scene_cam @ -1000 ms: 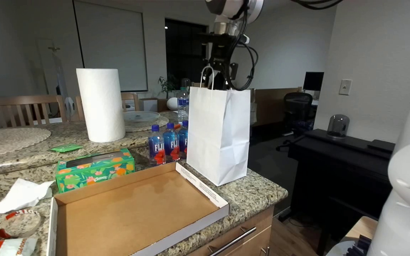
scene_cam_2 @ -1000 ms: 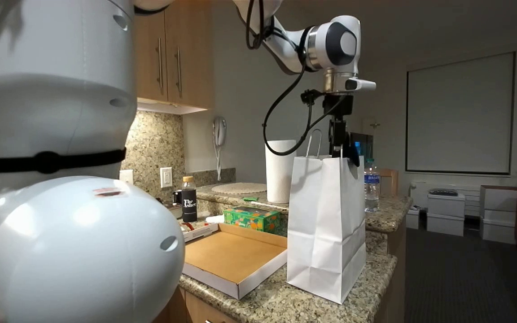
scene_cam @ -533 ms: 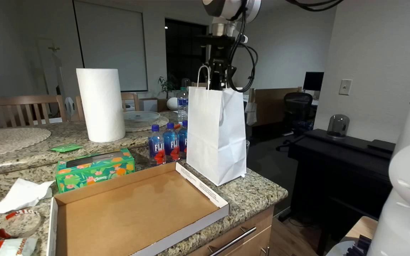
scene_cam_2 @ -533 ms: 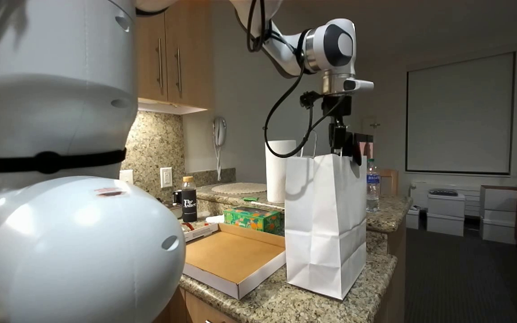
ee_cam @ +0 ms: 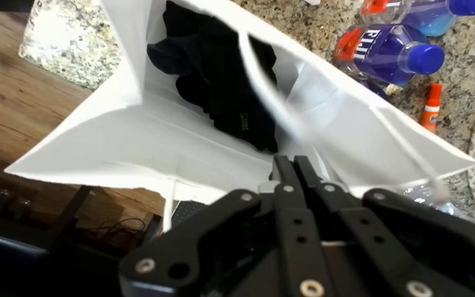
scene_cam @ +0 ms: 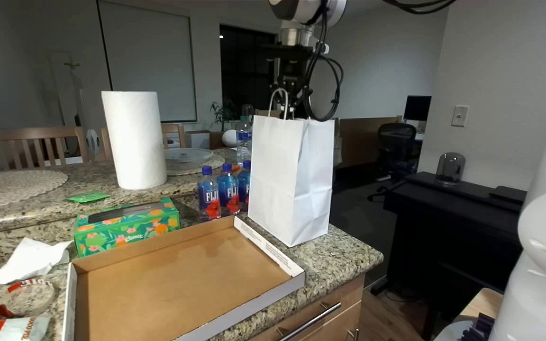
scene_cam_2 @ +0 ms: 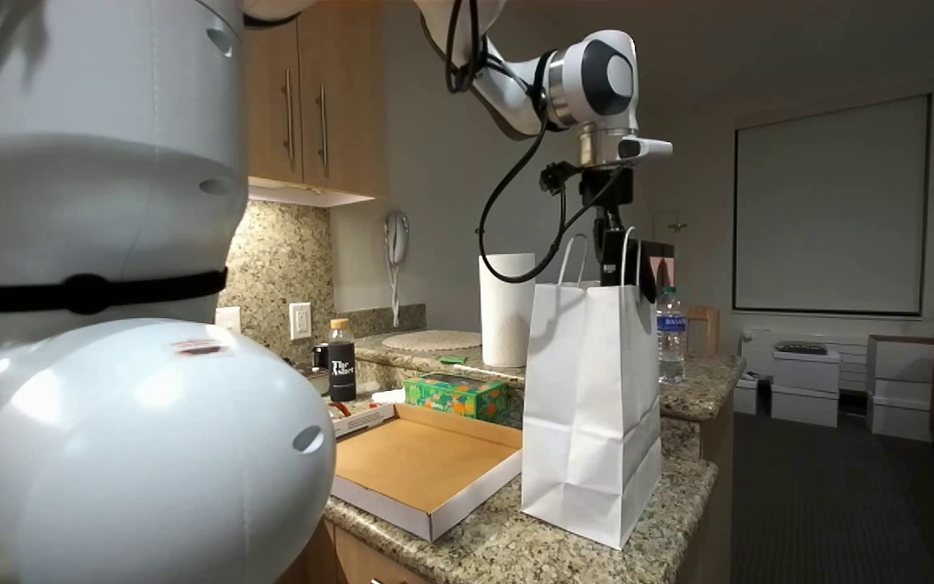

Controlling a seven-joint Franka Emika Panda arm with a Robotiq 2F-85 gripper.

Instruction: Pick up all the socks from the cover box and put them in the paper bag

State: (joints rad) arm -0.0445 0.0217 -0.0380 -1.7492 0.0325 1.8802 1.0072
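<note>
The white paper bag (scene_cam: 275, 175) stands upright on the counter beside the cover box, in both exterior views. Looking down into it, the wrist view shows a bunch of black socks (ee_cam: 225, 78) lying inside. My gripper (ee_cam: 290, 160) is at the bag's mouth, fingertips together and nothing seen between them. A blurred paper handle (ee_cam: 262, 86) crosses in front of the socks. In an exterior view the gripper (scene_cam: 291, 110) is partly behind the bag's handle and rim. The cover box (scene_cam: 183, 279), a shallow brown cardboard tray with white sides, holds no socks in the part that shows.
Blue-capped water bottles (scene_cam: 228, 189) stand behind the bag, near a floral tissue box (scene_cam: 128, 226) and a paper towel roll (scene_cam: 135, 142). An orange marker (ee_cam: 431, 107) lies by the bottles. The counter's edge (scene_cam: 372, 255) is close to the bag.
My gripper's fingers have come together. The bag shifted slightly with the arm, then settled back. Its handle near the gripper now stands up above the rim, and the gripper is about as high as before.
</note>
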